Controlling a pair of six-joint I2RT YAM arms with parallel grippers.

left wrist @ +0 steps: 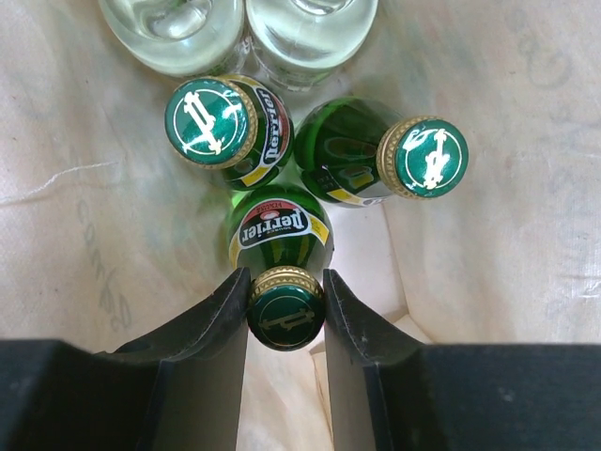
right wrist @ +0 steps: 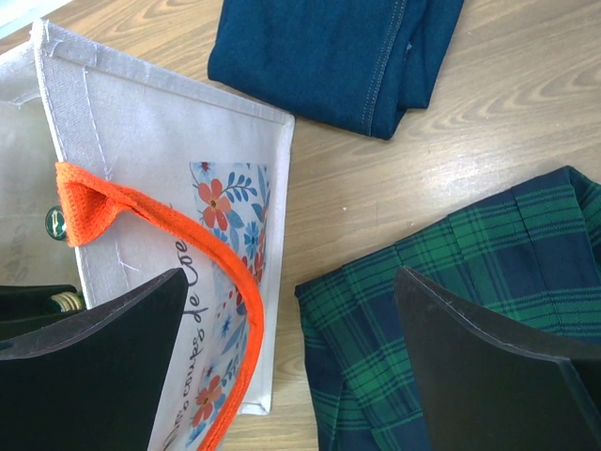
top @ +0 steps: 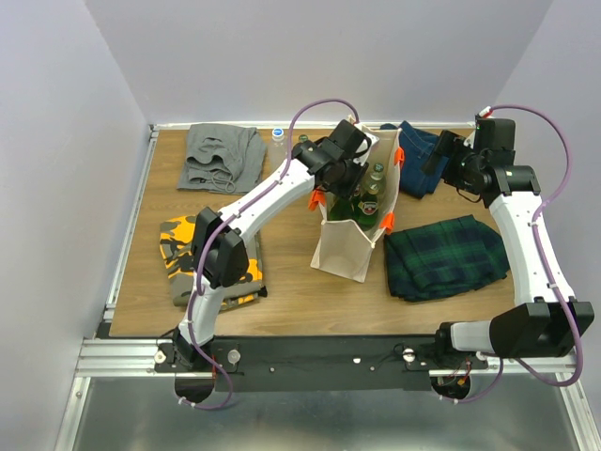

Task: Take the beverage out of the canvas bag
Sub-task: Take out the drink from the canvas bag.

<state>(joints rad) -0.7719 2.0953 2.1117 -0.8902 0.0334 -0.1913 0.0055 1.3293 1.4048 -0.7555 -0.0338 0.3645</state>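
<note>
Looks like the left gripper (left wrist: 286, 293) is down inside the canvas bag (top: 346, 246) mid-worktop (top: 291, 301), pinched on the cap end of the nearest green bottle (left wrist: 280, 235), which stands upright, so the pull is probably straight up along its axis, while the right gripper (right wrist: 291, 310) hangs spread wide outside the bag.

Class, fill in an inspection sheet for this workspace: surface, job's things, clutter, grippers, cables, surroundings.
Surface: wooden table, clothes laid around the bag.
Job's things: canvas bag upright and open; inside, three green bottles and two clear bottles.
Clutter: grey garment, orange camouflage garment, jeans, plaid cloth, small bottle at the back edge.
Grippers: left gripper shut on a green bottle at its cap, inside the bag; right gripper open, empty, beside the bag.
Cables: purple cable looped over each arm.
Surroundings: pale walls on three sides; metal rail in front.
</note>
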